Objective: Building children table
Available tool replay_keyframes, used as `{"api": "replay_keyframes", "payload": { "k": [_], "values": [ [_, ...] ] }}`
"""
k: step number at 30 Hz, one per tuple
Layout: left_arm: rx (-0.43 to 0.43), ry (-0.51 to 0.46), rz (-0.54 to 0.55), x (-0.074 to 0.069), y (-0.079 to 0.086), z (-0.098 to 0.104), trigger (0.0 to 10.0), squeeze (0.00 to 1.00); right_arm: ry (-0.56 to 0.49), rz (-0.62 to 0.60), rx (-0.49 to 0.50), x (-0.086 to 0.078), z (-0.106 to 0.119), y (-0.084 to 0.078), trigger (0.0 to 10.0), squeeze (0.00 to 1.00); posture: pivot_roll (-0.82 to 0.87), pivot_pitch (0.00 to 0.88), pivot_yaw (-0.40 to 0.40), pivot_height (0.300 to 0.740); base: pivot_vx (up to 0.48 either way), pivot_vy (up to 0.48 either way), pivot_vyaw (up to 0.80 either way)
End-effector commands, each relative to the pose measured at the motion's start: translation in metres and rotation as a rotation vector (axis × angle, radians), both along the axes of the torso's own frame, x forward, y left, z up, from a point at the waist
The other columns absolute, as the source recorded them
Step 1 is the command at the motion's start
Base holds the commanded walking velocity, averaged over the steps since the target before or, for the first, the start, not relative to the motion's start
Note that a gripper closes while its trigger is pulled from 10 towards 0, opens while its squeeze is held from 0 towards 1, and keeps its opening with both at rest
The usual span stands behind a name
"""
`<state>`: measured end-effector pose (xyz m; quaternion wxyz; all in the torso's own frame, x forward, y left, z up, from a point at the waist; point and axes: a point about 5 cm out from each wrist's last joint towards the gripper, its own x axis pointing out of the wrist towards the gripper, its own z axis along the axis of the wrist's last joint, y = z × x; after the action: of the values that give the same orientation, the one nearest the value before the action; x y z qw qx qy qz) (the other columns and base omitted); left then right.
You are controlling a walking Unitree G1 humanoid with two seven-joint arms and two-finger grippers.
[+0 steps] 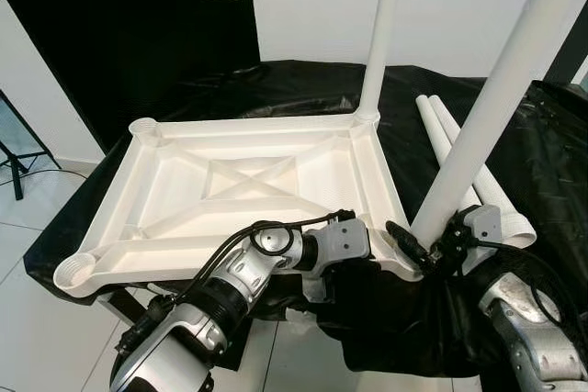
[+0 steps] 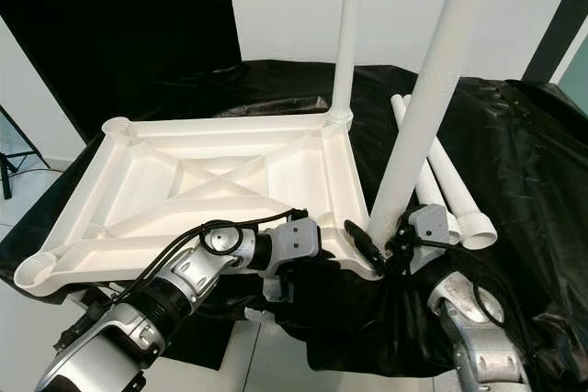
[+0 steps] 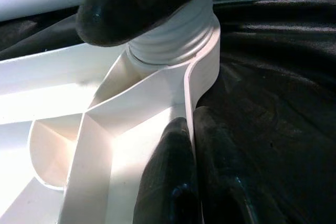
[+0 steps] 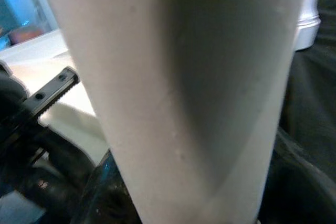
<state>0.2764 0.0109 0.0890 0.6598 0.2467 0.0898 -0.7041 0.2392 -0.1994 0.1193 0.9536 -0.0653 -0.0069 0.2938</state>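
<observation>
The white table top [image 1: 248, 185] is laid upside down, ribbed underside up, on a surface covered with black sheeting [image 1: 303, 89]. Its near-left corner socket [image 1: 78, 273] overhangs the covered surface above the tiled floor [image 1: 37, 218]. One white leg [image 1: 381, 39] is seated upright in the far-right corner socket. A second leg [image 1: 496, 98] is set in the near-right corner socket and is tilted to the robot's right.

The right gripper [image 1: 432, 254] is clenched on the base of the tilted leg, just above the socket; in the right wrist view the leg [image 4: 184, 93] is seen directly against the fingers. The left gripper [image 3: 181, 179] is pinched on the near-right rim of the table top, one finger inside the rim wall and one outside, close to the threaded collar [image 3: 173, 40] of the leg.

Two spare legs [image 1: 459, 158] are laid side by side on the sheeting, just right of the table top's right edge, behind the tilted leg. The far-left socket [image 1: 144, 126] is unoccupied.
</observation>
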Motion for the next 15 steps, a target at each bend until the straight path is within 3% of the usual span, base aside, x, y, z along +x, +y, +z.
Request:
{"api": "replay_keyframes", "payload": {
  "k": [1,10,12,14,15],
  "values": [
    [0.173,0.228,-0.024,-0.0226,0.0297,-0.0505,10.0,0.00,0.036,-0.041,-0.016,-0.0037,-0.0035,-0.0139,0.0,0.00,0.16,0.000,-0.017,0.740,0.000,0.000,0.00],
    [0.171,0.230,-0.027,-0.0235,0.0296,-0.0503,10.0,0.00,0.096,0.028,-0.016,-0.0107,-0.0098,-0.0108,0.0,0.00,0.16,0.000,-0.013,0.740,0.000,0.000,0.00],
    [0.170,0.230,-0.029,-0.0234,0.0294,-0.0499,10.0,0.00,0.095,-0.002,0.000,-0.0111,-0.0117,-0.0096,0.0,0.00,0.16,0.000,-0.011,0.740,0.000,0.000,0.00],
    [0.173,0.230,-0.033,-0.0235,0.0293,-0.0497,10.0,0.00,0.004,-0.181,0.017,-0.0119,-0.0124,-0.0082,0.0,0.00,0.16,0.000,-0.010,0.740,0.000,0.000,0.00],
    [0.173,0.230,-0.033,-0.0235,0.0293,-0.0497,10.0,0.00,0.004,-0.181,0.017,-0.0119,-0.0124,-0.0082,0.0,0.00,0.16,0.000,-0.010,0.740,0.000,0.000,0.00]
  ]
}}
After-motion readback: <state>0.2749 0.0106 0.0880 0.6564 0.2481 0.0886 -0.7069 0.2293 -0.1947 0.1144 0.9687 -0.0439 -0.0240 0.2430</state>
